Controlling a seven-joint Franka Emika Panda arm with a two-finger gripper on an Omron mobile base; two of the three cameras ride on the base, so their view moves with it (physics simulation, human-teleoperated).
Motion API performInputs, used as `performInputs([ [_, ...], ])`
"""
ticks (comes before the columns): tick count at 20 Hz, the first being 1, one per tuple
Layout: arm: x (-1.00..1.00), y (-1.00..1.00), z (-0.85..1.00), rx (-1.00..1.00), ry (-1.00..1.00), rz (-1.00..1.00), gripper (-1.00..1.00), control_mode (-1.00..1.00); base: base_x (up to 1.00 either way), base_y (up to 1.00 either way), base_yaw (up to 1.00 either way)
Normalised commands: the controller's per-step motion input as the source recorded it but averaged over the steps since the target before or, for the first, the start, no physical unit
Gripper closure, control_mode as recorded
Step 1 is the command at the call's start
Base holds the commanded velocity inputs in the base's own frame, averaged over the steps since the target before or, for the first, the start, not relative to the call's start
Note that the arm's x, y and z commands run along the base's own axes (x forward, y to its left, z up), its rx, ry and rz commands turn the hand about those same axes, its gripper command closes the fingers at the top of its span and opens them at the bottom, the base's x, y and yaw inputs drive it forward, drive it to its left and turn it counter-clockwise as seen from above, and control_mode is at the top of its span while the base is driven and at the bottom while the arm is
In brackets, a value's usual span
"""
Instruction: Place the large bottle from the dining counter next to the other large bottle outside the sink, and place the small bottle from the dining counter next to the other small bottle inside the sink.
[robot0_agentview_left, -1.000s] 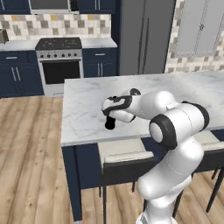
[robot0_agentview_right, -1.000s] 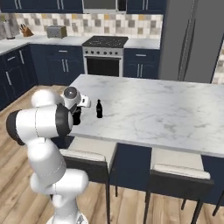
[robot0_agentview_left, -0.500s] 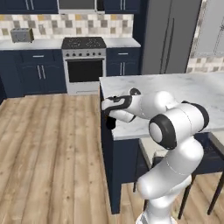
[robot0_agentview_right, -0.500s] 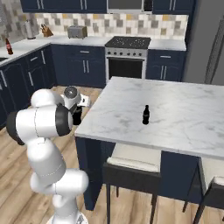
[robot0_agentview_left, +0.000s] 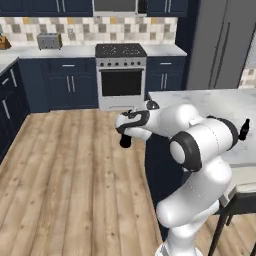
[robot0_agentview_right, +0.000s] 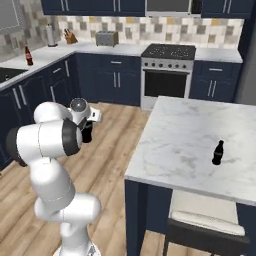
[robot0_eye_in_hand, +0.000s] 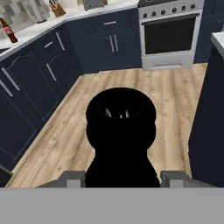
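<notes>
End effector (robot0_eye_in_hand: 120, 177) clamped on the large bottle (robot0_eye_in_hand: 120, 131), one pad on each side of its body; the bottle lies along the line of sight in the hand view, its round base facing the camera. From the base views the bottle (robot0_agentview_left: 125, 140) hangs out over the wood floor (robot0_agentview_left: 65, 170), off the near left corner of the dining counter (robot0_agentview_right: 200, 145) and clear of it. The small bottle (robot0_agentview_right: 217, 152) stands upright on the marble, well apart from the arm, toward the right side of the slab. Far left, on the side counter (robot0_agentview_right: 45, 56), the other large bottle (robot0_agentview_right: 28, 55) with its reddish neck stands upright; a dark patch at the left edge of the right base view may be the sink, too cropped to be sure. Risks, as I judge them: the bottle is carried sideways over open floor, so a slip between the pads would drop it on the boards; a wide swing near the navy cabinets (robot0_eye_in_hand: 52, 74) could knock it loose; setting it down too close could tip the red-necked bottle. Count: two large bottles in view, one small bottle, one stove (robot0_agentview_left: 121, 75), one toaster (robot0_agentview_left: 49, 41), one knife block (robot0_agentview_right: 70, 36). The pink bottle I cannot make out.
</notes>
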Motion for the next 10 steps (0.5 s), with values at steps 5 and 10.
performInputs([
  [5,0.00,0.00,0.00,0.00,0.00,0.00,1.00,1.00,0.74,0.66,0.06],
  [10,0.00,0.00,0.00,0.00,0.00,0.00,1.00,1.00,0.78,0.58,0.07],
])
